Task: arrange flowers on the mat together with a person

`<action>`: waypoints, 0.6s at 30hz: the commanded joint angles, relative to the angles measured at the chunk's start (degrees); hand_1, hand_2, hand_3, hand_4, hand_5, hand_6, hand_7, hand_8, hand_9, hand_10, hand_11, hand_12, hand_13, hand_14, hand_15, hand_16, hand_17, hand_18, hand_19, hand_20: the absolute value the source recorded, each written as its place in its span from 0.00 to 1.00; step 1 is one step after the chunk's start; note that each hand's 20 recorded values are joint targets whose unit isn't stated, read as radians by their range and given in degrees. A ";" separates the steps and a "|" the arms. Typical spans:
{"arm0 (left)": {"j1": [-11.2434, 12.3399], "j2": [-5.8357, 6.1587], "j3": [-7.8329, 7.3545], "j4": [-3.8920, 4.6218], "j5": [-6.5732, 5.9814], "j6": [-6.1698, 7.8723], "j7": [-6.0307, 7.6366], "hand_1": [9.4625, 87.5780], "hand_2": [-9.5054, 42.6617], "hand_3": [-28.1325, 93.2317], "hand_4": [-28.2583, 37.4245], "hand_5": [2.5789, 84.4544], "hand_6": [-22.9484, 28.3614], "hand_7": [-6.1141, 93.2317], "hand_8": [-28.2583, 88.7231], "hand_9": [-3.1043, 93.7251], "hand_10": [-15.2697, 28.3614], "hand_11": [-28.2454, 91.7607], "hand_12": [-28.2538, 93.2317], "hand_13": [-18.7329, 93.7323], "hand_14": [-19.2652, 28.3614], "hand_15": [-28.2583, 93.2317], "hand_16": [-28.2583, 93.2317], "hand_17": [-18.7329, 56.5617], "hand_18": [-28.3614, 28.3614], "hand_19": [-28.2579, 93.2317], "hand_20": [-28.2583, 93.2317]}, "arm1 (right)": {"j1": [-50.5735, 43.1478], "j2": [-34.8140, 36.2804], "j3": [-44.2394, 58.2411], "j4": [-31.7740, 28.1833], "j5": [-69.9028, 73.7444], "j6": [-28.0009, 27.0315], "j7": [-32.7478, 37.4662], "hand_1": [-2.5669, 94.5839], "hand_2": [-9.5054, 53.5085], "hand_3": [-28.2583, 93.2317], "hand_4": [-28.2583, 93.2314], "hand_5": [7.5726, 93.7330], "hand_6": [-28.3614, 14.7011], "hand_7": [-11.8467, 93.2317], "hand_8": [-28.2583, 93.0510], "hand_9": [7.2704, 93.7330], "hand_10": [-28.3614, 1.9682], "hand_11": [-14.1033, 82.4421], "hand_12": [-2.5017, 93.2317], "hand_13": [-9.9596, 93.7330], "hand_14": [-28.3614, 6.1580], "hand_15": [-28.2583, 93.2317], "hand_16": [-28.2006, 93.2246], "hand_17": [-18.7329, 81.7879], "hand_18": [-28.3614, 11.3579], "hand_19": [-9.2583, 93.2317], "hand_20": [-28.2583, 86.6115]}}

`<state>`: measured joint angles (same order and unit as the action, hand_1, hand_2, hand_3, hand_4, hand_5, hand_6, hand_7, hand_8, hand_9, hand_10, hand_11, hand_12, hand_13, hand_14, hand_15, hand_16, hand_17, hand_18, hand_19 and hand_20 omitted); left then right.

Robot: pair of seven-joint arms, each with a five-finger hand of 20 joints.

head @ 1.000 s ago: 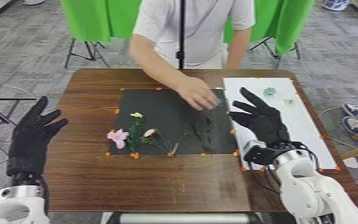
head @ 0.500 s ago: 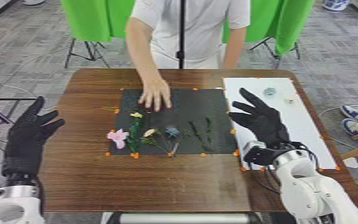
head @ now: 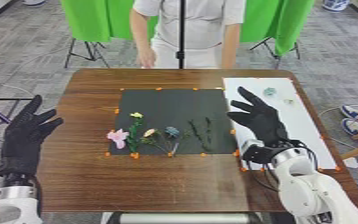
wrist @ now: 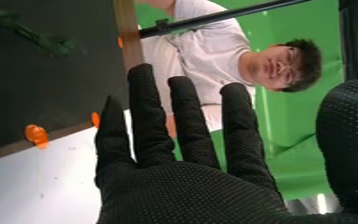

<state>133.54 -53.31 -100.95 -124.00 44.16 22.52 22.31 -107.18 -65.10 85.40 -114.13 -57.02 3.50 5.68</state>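
Nearest, both hands are standing apart at the sides of the table [head: 193, 185]. The left hand [head: 24, 134] is keeping to the left edge, partly spread and holding nothing. The right hand [head: 262, 122] is hovering where the mat [head: 162, 102] is meeting the sheet [head: 255, 85], wide and also empty, its thumb well apart from its fingers.

Farther in, the flowers are lying on the mat's near half. The pink flower [head: 117, 136] is sitting by the left edge, the bud [head: 149, 132] and the blue flower [head: 173, 131] are lying side by side, and the sprigs [head: 208, 134] are stretching out on the right. The yellow flower [head: 136, 115] is topping its stem a little beyond.

Farther still, two small blooms [head: 270, 92] are resting on the sheet. Past the table, a person's hand [head: 147, 59] is hanging clear of everything.

The arranging is probably partway along, with those blooms waiting their turn. The next move is likely calling for the right hand, lifting over the sheet, pinching one lightly and bringing it to the mat without brushing the sprigs.
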 commanded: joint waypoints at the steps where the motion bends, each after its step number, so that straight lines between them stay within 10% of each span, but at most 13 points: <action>1: 0.48 0.34 0.04 -0.58 -0.15 -0.04 1.01 0.14 0.26 0.88 0.00 0.36 0.51 0.15 0.17 0.38 0.75 0.43 0.32 0.39 0.93 0.65 0.16 0.15 0.89 0.63 0.38 | 1.53 3.92 2.11 -0.76 -8.33 5.80 0.52 0.19 0.19 0.90 0.01 0.29 0.74 0.27 0.13 0.36 0.46 0.31 0.19 0.37 0.29 0.64 0.34 0.18 0.27 0.52 0.47; 8: 0.27 1.72 0.02 -0.90 -0.81 0.76 1.15 0.14 0.26 0.88 0.00 0.36 0.51 0.14 0.17 0.39 0.75 0.43 0.32 0.39 0.93 0.67 0.16 0.16 0.89 0.64 0.39 | 9.94 13.17 0.62 2.41 -19.08 16.20 8.36 0.23 0.15 0.90 0.02 0.35 0.72 0.30 0.12 0.40 0.48 0.36 0.20 0.44 0.30 0.73 0.32 0.23 0.23 0.61 0.50; 18: -0.93 1.56 0.61 -0.79 -0.40 0.67 0.24 0.14 0.26 0.88 0.00 0.37 0.51 0.14 0.17 0.39 0.75 0.43 0.32 0.39 0.93 0.67 0.16 0.16 0.89 0.64 0.39 | 22.96 22.25 -6.90 14.37 -39.87 17.06 22.21 0.26 0.11 0.90 0.02 0.36 0.71 0.33 0.11 0.39 0.45 0.40 0.20 0.46 0.33 0.78 0.31 0.26 0.20 0.66 0.52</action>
<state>132.90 -51.70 -100.90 -124.64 43.91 22.74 23.14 -94.41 -48.25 82.13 -106.75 -87.69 21.46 23.27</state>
